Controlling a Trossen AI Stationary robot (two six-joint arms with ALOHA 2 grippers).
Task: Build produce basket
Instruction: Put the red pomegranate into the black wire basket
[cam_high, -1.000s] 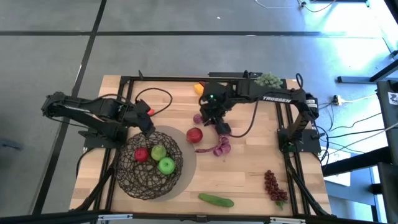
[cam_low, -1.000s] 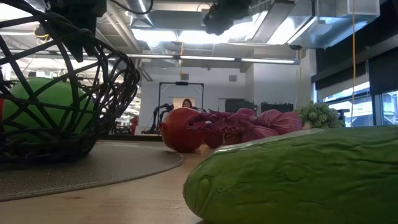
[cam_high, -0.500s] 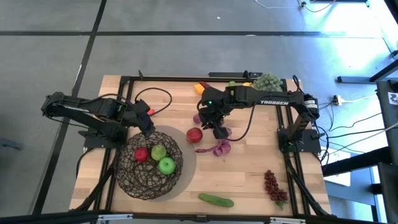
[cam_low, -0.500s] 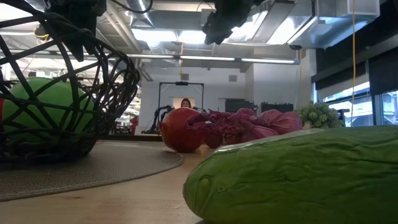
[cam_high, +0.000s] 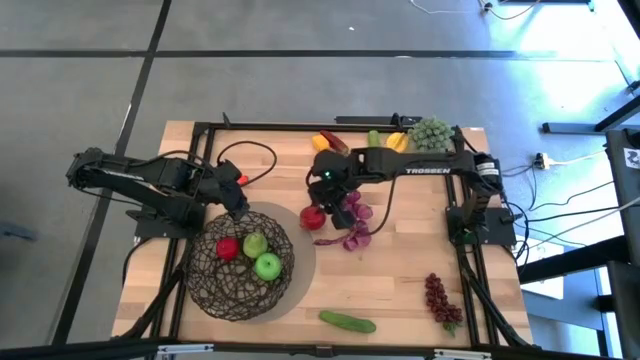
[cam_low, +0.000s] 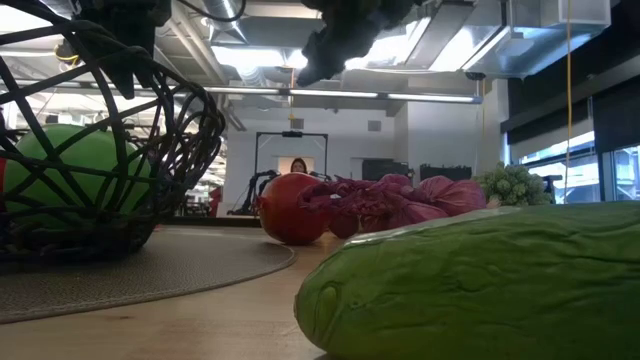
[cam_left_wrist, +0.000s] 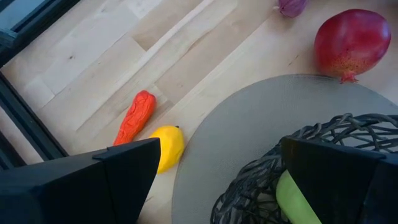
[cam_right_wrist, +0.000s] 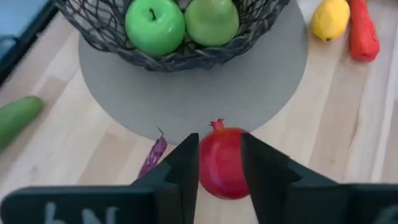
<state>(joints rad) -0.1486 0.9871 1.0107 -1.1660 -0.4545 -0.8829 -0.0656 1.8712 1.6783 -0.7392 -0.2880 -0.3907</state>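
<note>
Basket (cam_high: 241, 263) — three fruits; right end effector (cam_right_wrist: 219, 163) partly open, well above one pomegranate (cam_right_wrist: 222, 163).

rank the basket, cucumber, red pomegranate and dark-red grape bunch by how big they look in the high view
Largest to smallest in the high view:
1. the basket, by far the widest
2. the cucumber and the dark-red grape bunch, similar in length, too close to rank
3. the red pomegranate, partly hidden under the right gripper

basket (cam_low: 100, 150) cut off, cucumber (cam_low: 480, 285) cropped in the low view
</note>
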